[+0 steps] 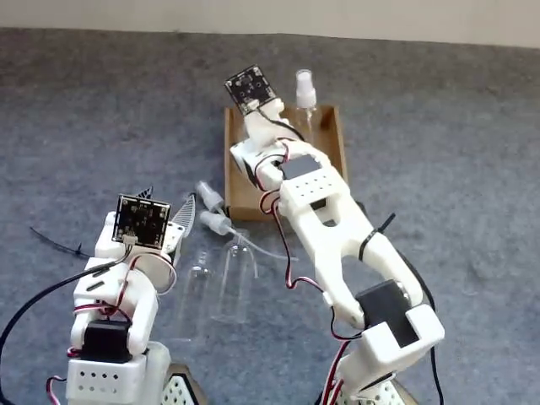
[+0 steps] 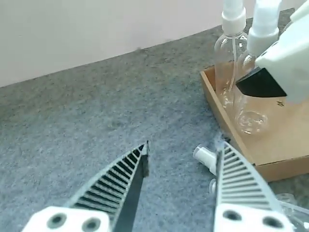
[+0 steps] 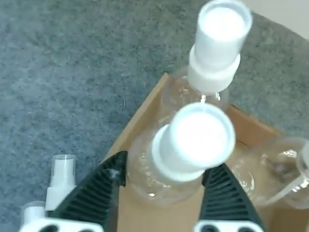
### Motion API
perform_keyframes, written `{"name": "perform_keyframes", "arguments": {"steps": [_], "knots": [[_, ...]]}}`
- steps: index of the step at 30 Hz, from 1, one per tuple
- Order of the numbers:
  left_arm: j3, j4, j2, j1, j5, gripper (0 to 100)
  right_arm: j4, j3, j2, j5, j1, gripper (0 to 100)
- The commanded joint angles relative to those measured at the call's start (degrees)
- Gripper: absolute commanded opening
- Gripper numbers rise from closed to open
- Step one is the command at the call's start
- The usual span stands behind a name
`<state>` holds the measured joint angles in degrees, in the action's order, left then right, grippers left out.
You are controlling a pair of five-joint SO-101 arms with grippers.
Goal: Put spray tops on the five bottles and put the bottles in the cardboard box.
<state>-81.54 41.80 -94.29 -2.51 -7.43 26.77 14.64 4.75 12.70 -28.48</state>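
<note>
While the right gripper (image 3: 161, 180) is pinching a capped bottle (image 3: 193, 140) in its jaws inside the cardboard box (image 1: 339, 148) beside another capped one (image 3: 219, 29), the left gripper (image 2: 182, 157) is hanging with jaws spread over loose spray tops (image 1: 216, 223). Two bare bottles (image 1: 236, 283) are lying on the table (image 1: 456, 169), waiting.

Box (image 1: 325, 135): shallow brown cardboard, open top, on table. Far bottle (image 1: 305, 93): clear, white spray top fitted, upright at box's far end. Near bottle (image 3: 193, 140): same kind, capped, upright in box just before it, clasped between jaws of right gripper (image 3: 166, 166). Third bottle (image 3: 284, 169): clear, in box alongside; pose unclear. Spray tops (image 1: 215, 224): two, white, loose on table just beside box. Uncapped bottles (image 1: 236, 283): two, clear, lying side by side near tops.
</note>
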Motion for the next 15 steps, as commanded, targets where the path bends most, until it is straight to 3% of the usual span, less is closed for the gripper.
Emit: {"name": "perform_keyframes", "arguments": {"steps": [1,15], "knots": [[0.31,-1.76,0.13,-0.92,0.53,20,1.27,-3.82,-1.01,0.62,-0.84,17.2],[0.31,-1.76,0.13,-0.92,0.53,20,1.01,-3.82,-1.01,0.62,-0.84,20.2]]}}
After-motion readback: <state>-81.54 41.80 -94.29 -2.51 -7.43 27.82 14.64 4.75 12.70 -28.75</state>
